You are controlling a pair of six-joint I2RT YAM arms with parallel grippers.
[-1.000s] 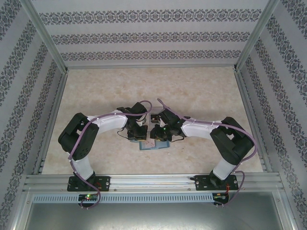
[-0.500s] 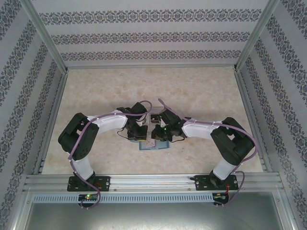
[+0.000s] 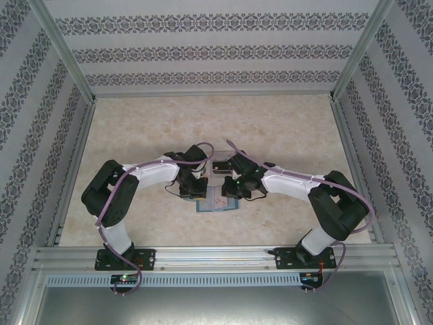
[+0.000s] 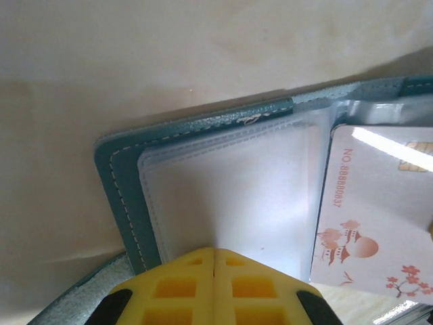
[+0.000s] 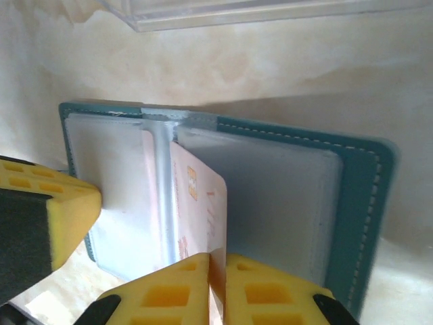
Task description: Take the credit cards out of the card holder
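1. Thin pale plastic credit card (image 5: 199,203), standing at the spine of the open teal stitched folding card holder (image 5: 365,196): judged light, stiff and slick. Best hold is its free near edge, drawn straight out of the clear sleeve (image 4: 230,196).
2. Right gripper (image 5: 216,281) pinches that edge. Left gripper (image 4: 214,284), fingers pressed together, rests on the holder's other panel.
3. Looks: card bears orange-red prints, a number and a gold chip; holder lies flat.

2 blk/wht arms (image 3: 152,171), purple cables (image 3: 116,184), yellow claw pads (image 4: 176,291)
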